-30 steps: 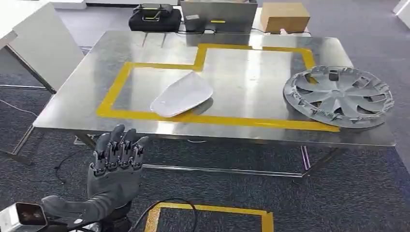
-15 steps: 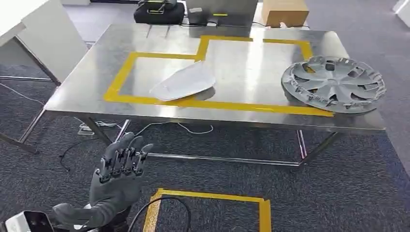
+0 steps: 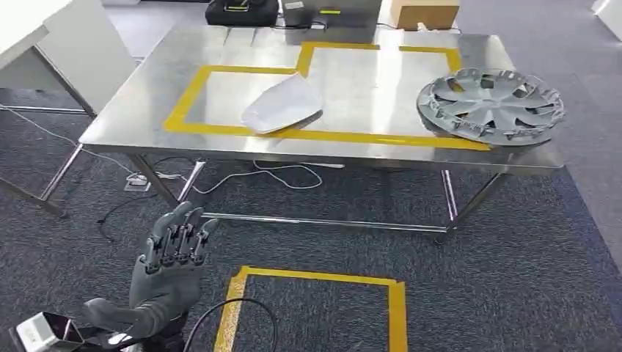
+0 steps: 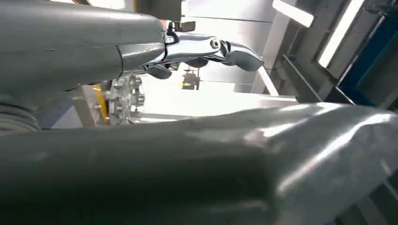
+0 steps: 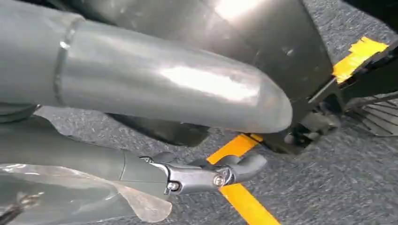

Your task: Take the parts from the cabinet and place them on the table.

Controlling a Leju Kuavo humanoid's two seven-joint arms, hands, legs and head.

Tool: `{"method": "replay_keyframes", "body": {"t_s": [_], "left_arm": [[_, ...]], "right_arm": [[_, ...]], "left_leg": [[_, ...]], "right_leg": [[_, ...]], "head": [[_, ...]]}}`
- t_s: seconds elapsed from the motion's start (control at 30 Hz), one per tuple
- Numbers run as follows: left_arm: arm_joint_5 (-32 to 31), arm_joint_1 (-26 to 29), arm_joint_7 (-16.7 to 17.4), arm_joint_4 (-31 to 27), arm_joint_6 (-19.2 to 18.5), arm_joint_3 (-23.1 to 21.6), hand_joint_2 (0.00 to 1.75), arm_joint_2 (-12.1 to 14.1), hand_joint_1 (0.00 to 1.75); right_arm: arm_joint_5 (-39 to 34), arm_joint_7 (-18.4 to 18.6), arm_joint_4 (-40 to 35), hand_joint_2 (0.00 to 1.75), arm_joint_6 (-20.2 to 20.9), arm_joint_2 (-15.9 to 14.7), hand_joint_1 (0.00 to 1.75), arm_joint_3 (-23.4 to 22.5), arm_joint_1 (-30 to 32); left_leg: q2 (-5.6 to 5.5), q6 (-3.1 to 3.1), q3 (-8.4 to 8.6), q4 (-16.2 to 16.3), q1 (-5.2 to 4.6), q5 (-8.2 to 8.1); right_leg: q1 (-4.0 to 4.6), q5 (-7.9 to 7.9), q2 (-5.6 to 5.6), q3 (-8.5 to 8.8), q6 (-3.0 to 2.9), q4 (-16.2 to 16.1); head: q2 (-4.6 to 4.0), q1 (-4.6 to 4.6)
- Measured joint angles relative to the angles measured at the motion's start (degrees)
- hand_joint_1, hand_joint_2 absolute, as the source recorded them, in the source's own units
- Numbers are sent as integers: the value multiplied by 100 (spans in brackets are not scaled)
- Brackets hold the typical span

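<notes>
You've got the left hand (image 3: 172,257) empty, fingers spread; right hand (image 5: 155,126) can't tell; wheel cover (image 3: 490,105) at the tabletop's (image 3: 132,110) right edge; white part (image 3: 284,105) mid-table.

This looks like a workshop or robot test lab. Ahead of the left hand (image 3: 170,271) stands a steel table (image 3: 147,103) marked with yellow tape (image 3: 220,128), on grey carpet (image 3: 513,279). More tape outlines a floor box (image 3: 315,277) just beside the hand.

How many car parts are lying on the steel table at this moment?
2. A white curved plastic cover lies across the yellow tape outline near the table's middle; a grey spoked wheel cover sits at the right end. More could lie beyond the frame.
</notes>
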Motion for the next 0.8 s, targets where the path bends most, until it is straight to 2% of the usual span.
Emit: {"method": "replay_keyframes", "body": {"t_s": [0.03, 0.07, 0.1, 0.13, 0.17, 0.2, 0.23, 0.27, 0.3, 0.33, 0.37, 0.4, 0.43, 0.5, 0.53, 0.57, 0.6, 0.63, 0.7, 0.73, 0.77, 0.8], "left_arm": [[-9, 7, 0, 9, -17, 0, 0, 2, 0], [-11, 13, 0, 20, -35, 4, 0, 7, 0], [-17, 12, 0, 35, -59, 4, 0, 11, 0], [-15, 8, 4, 48, -66, 4, 0, 13, 0], [-9, -1, 26, 70, -74, 4, 0, 13, 0], [15, -12, 33, 107, -96, 4, 0, 13, 0], [55, -20, 33, 127, -129, 4, 0, 13, 0], [72, -29, 29, 136, -166, 4, 0, 13, 0], [90, -41, 22, 140, -181, 4, 0, 11, 0], [107, -57, 15, 142, -186, 4, 0, 2, 0], [112, -73, 15, 142, -186, 4, 0, -9, 0], [124, -100, 15, 142, -196, 4, 0, -15, 0], [148, -120, 13, 142, -229, 4, 0, -22, 0], [255, -124, 9, 142, -314, 7, 0, -26, 0], [299, -111, 9, 142, -341, 7, 0, -28, 0], [335, -109, 9, 144, -372, 7, 0, -42, 0], [354, -128, 2, 144, -387, 13, 0, -52, 0], [352, -142, 2, 144, -387, 13, 0, -68, 0], [345, -145, 4, 148, -387, 13, 0, -79, 0], [341, -145, 7, 157, -387, 13, 0, -83, 0], [328, -149, 11, 170, -387, 13, 0, -83, 0], [328, -153, 15, 181, -387, 11, 0, -85, 0]], "right_arm": [[35, 26, 4, 0, 28, 0, 0, -11, 20], [57, 31, 11, 0, 66, 0, 0, -13, 20], [59, 39, 11, 0, 112, -2, 0, -13, 23], [52, 44, 11, 0, 188, 0, 0, -15, 22], [44, 52, 11, 0, 271, 0, 0, -17, 21], [35, 74, 11, 0, 332, -2, 0, -22, 18], [37, 85, 11, 0, 361, -7, 0, -26, 7], [39, 92, 11, 0, 376, -9, 0, -33, -3], [39, 96, 11, 0, 383, -11, 0, -35, -13], [39, 103, 11, 0, 385, -11, 0, -37, -22], [39, 103, 11, 0, 387, -11, 0, -39, -26], [39, 103, 11, 0, 389, -11, 0, -41, -27], [41, 103, 11, 0, 398, -11, 0, -44, -27], [41, 120, 11, 0, 402, -11, 0, -48, -40], [41, 129, 11, 0, 409, -13, 0, -48, -45], [41, 136, 11, 0, 422, -26, 0, -52, -48], [39, 138, 11, 0, 446, -28, 0, -55, -44], [37, 153, 11, 0, 479, -28, 0, -57, -56], [28, 220, 11, 0, 529, -31, 0, -68, -82], [20, 245, 11, 0, 564, -37, 0, -74, -86], [9, 278, 11, 0, 599, -44, 0, -85, -89], [-7, 308, 11, 0, 632, -46, 0, -98, -89]], "left_leg": [[-18, -38, -23, 1, -3, 44], [-37, -77, -74, 78, 19, -180], [-36, -112, -125, 329, 23, -577], [-35, -140, -194, 722, 29, -952], [-36, -158, -264, 1164, 29, -1250], [-35, -165, -317, 1602, 30, -1404], [-35, -163, -300, 1851, 33, -1337], [-33, -153, -177, 1828, 35, -1134], [-24, -138, 13, 1631, 34, -931], [25, -109, 362, 1163, 30, -791], [141, -79, 734, 645, 20, -792], [326, -47, 1067, 155, -14, -929], [324, -7, 1145, -57, -41, -1009], [231, 39, 1049, -114, -58, -1017], [172, 102, 1015, -149, -43, -957], [139, 142, 996, -181, -3, -892], [84, 182, 951, -180, -5, -843], [48, 211, 891, -174, -7, -796], [-49, 231, 776, -165, -34, -710], [-111, 230, 728, -157, -44, -676], [-173, 226, 690, -148, -50, -648], [-243, 221, 660, -131, -51, -624]], "right_leg": [[-25, 79, -24, -55, -73, -15], [-35, 136, -57, -118, -119, -6], [-29, 204, -76, -192, -160, -5], [-21, 268, -111, -267, -200, -2], [-10, 332, -126, -343, -206, 6], [-1, 390, -167, -428, -206, 27], [8, 450, -208, -493, -203, 63], [15, 501, -261, -607, -201, 115], [24, 534, -305, -706, -199, 158], [28, 569, -358, -796, -190, 207], [33, 589, -399, -845, -174, 241], [73, 589, -440, -885, -165, 280], [68, 616, -491, -911, -131, 292], [63, 699, -603, -971, -75, 297], [64, 724, -660, -983, -48, 297], [44, 637, -512, -1063, -3, 355], [43, 425, -254, -1149, 34, 545], [38, 160, -129, -1295, 40, 932], [39, -273, -49, -1630, 59, 1860], [39, -307, -41, -1669, 57, 2055], [39, -207, -39, -1570, 47, 1965], [38, -33, -24, -1376, 36, 1666]], "head": [[0, -7], [0, -9], [0, -33], [0, -55], [0, -50], [0, -59], [0, -57], [0, -55], [0, -57], [0, -57], [0, -55], [0, -61], [0, -48], [0, -57], [0, -46], [0, -64], [0, -41], [0, -35], [0, -39], [0, -39], [0, -39], [0, -37]]}}
